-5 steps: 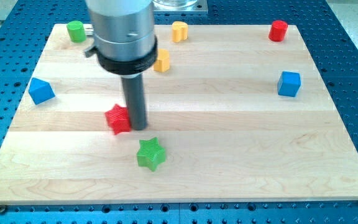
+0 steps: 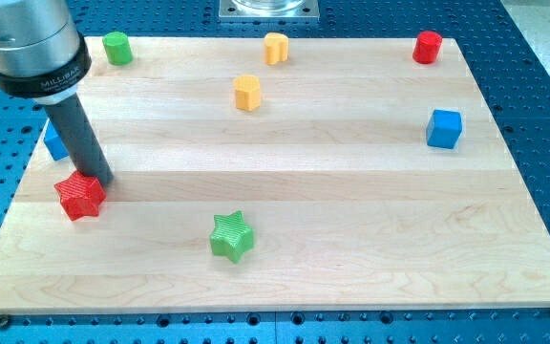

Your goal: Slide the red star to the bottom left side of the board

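Observation:
The red star (image 2: 80, 197) lies on the wooden board (image 2: 351, 191) near its left edge, a little below mid-height. My tip (image 2: 98, 182) touches the star's upper right side. The dark rod rises from there toward the view's top left and partly hides a blue block (image 2: 53, 143) behind it.
A green star (image 2: 232, 236) lies right of the red star, lower down. A green cylinder (image 2: 116, 47) is at the top left, two yellow blocks (image 2: 275, 47) (image 2: 247, 92) at top middle, a red cylinder (image 2: 428, 46) at top right, a blue cube (image 2: 444, 128) at right.
My tip has moved left across the board, and the red star has slid left with it, from near the middle to close to the left edge. The other blocks have not moved.

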Motion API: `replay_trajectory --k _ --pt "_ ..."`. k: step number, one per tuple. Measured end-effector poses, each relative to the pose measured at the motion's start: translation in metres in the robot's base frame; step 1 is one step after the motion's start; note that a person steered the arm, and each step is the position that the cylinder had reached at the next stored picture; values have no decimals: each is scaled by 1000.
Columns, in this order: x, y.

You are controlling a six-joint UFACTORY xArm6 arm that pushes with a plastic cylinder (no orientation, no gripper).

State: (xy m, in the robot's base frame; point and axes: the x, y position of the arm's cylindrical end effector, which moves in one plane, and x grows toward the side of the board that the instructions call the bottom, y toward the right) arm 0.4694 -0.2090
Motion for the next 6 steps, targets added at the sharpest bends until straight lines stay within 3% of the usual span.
replay_trajectory --k 3,4,6 --pt "0 12" --pt "19 -25" --pt "60 -30"
